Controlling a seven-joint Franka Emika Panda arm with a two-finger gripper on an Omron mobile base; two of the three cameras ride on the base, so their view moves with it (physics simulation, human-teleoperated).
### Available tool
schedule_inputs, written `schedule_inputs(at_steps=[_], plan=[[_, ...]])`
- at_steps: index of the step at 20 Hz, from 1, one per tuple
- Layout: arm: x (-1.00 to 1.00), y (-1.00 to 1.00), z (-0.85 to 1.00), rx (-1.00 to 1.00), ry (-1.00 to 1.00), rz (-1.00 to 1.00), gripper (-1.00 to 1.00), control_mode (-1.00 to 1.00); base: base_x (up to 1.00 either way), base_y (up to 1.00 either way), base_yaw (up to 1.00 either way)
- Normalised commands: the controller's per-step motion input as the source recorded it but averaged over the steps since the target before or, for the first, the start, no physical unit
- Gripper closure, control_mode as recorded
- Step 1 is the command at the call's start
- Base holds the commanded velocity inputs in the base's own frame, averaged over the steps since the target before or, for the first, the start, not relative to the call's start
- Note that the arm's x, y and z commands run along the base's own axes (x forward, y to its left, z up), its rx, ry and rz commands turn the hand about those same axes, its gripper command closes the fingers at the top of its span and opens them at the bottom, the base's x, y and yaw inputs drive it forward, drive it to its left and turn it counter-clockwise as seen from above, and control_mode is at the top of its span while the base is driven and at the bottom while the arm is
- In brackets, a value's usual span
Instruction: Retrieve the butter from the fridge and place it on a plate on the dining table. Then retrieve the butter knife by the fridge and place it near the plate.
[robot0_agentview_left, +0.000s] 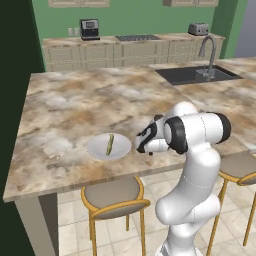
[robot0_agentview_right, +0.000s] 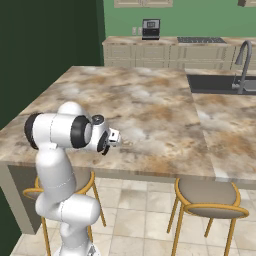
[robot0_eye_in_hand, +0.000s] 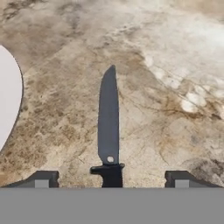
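Butter lying on the plate, near the front edge of the table, so that half of the job looks done. Knife flat on the stone just beside the plate's rim, apart from it, blade pointing away from the hand, handle end low between the two fingertips. Jaws spread wide, each tip well clear of the handle, gripping nothing. Judged as the closing of the second half: knife set down near the plate, hand ready to leave.

To finish well:
- Keep the jaws spread; no closing on the handle again.
- Back off along the line of the knife or straight up from the stone, never sideways, since either tip could catch the handle and spin the blade.
- Steer clear of the plate side above all; a nudge to the rim could roll the thin butter off.
- Rise before swinging the elbow, hanging low over the table edge and the stool.
- Check afterwards for knife and plate close together but not overlapping.

Cannot tell from the base views whether the blade rests fully flat; looks so from the hand view.
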Motion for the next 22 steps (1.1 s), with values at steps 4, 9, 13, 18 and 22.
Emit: schedule_inputs(at_steps=[4, 9, 13, 18, 22], plan=[[-0.53, -0.20, 0.91, 0.00, 0.00, -0.03, -1.00, -1.00, 0.00, 0.00, 0.00], [-0.80, -0.05, 1.00, -0.02, 0.00, -0.05, -1.00, -1.00, 0.00, 0.00, 0.00], [-0.91, 0.16, 0.98, -0.05, 0.14, -0.01, -1.00, -1.00, 0.00, 0.00, 0.00], [-0.80, 0.50, 0.73, -0.03, 0.26, 0.01, -1.00, -1.00, 0.00, 0.00, 0.00], [-0.60, 0.14, 0.60, 0.00, -0.19, 0.06, -1.00, -1.00, 0.00, 0.00, 0.00]])
